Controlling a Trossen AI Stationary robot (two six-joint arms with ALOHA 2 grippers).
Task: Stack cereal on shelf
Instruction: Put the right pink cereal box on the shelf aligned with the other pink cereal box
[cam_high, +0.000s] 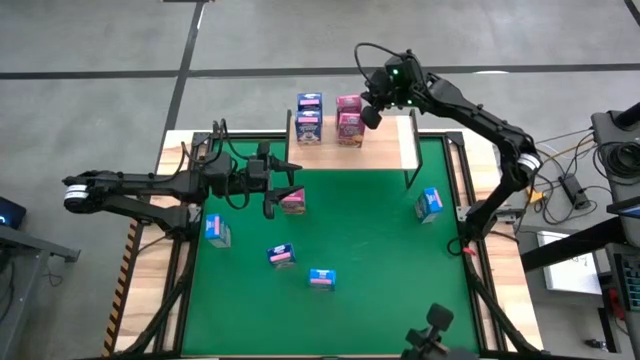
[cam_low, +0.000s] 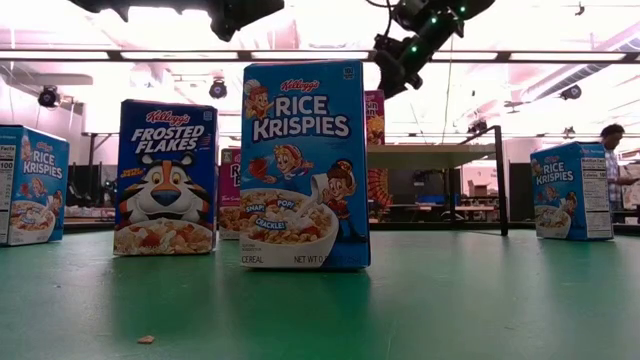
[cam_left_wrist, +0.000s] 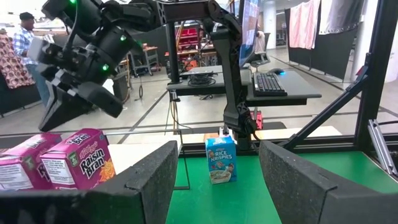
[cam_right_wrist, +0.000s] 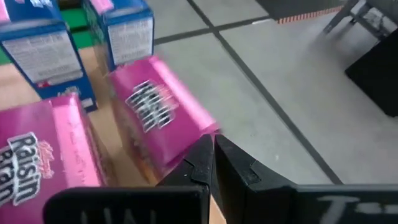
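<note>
Right gripper (cam_high: 371, 117) pressed together, empty, hovering at the shelf's (cam_high: 395, 155) 1 o'clock beside the pink boxes (cam_high: 349, 122). Left gripper (cam_high: 283, 192) spread apart above a pink box (cam_high: 293, 201) on the green table (cam_high: 370, 270) (no contact). Roughly 4 cereal boxes shelved at 12 o'clock; probably 5 left: 9, 7, 6, 3 o'clock. Shelf count uncertain, rear boxes partly hidden.

I see pink Raisin Bran boxes (cam_left_wrist: 78, 158), a blue Rice Krispies box (cam_low: 304, 165), green desk (cam_high: 370, 240), dark fingers (cam_left_wrist: 155, 180).
</note>
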